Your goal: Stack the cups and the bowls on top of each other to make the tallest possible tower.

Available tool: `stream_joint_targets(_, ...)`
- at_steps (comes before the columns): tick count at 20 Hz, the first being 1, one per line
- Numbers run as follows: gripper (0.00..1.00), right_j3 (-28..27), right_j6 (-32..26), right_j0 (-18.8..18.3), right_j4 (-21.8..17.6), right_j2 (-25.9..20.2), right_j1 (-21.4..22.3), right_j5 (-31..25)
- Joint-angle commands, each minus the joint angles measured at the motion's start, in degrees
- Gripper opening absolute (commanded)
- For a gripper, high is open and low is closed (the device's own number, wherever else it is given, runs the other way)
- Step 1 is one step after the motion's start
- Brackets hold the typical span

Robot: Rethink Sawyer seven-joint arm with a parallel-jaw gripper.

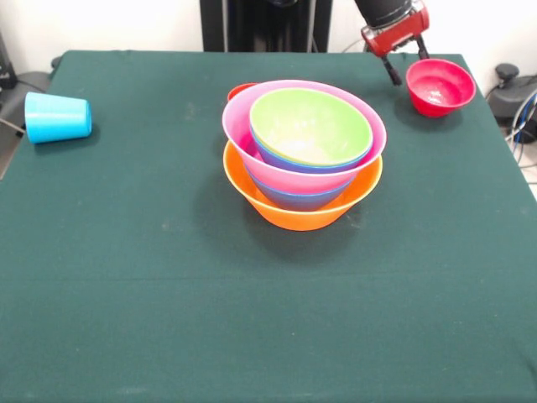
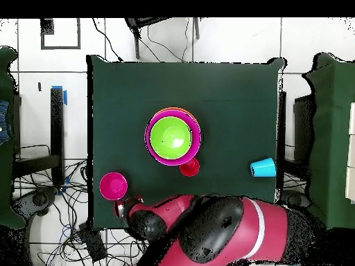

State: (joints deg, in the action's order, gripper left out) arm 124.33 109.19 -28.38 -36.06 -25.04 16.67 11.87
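My gripper (image 1: 405, 65) hangs at about one o'clock on the bench (image 1: 168, 277) in the front view, just beside the small red bowl (image 1: 440, 86). That bowl is tipped, its side by my gripper raised, and from my gripper it lies toward three o'clock and slightly lower, its near rim almost against one finger. Two dark fingers point down with a gap between them and nothing in it, so my gripper is released and empty.

The tower (image 1: 304, 159) sits in the middle of the bench, toward eight o'clock from my gripper and well apart from it. Its base is the orange bowl (image 1: 294, 214); nested above are a blue bowl (image 1: 298, 198), the pink bowl (image 1: 252, 138), a purple-blue rim and the lime green bowl (image 1: 310, 124) on top. A red cup (image 2: 189, 167) peeks out behind the stack in the front view; from overhead it stands touching the tower at its five o'clock side.

The light blue cup (image 1: 57, 117) lies on its side at nine o'clock, near the bench edge, its long axis running left to right.

I judge the small red bowl is my next pick: a short sideways shift so one finger drops inside its rim and one outside. A round bowl has no preferred axis, so any wall section will do.
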Motion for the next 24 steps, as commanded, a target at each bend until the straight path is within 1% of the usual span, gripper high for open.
stream_joint_targets(1, 1.00, -5.63, 7.70, 7.58, 7.44, 3.37, 4.22, -9.04)
stream_joint_targets(2, 1.00, -6.45, 8.00, 11.56, 9.70, 6.73, 6.49, -11.94)
stream_joint_targets(3, 1.00, -5.99, 8.16, 12.23, 8.19, 7.69, 7.52, -6.68)
stream_joint_targets(4, 1.00, -5.52, 7.59, 11.29, 8.37, 6.97, 7.64, -7.50)
stream_joint_targets(5, 1.00, -5.06, 7.00, 10.33, 8.62, 6.37, 8.09, -9.66)
stream_joint_targets(6, 1.00, -4.92, 6.64, 10.14, 8.63, 6.32, 8.29, -9.72)
stream_joint_targets(12, 1.00, -4.73, 5.49, 9.78, 7.98, 6.15, 8.71, -10.66)
stream_joint_targets(15, 1.00, -4.99, 5.45, 10.28, 7.90, 6.31, 8.86, -11.08)
stream_joint_targets(17, 1.00, -5.03, 5.76, 10.43, 8.37, 6.20, 8.98, -11.26)
stream_joint_targets(20, 1.00, -4.32, 5.05, 9.02, 8.91, 4.63, 9.98, -13.56)
stream_joint_targets(23, 1.00, -3.90, 5.87, 8.65, 10.50, 4.14, 10.52, -14.71)
stream_joint_targets(24, 1.00, -4.14, 5.82, 9.09, 10.59, 4.44, 10.44, -14.81)
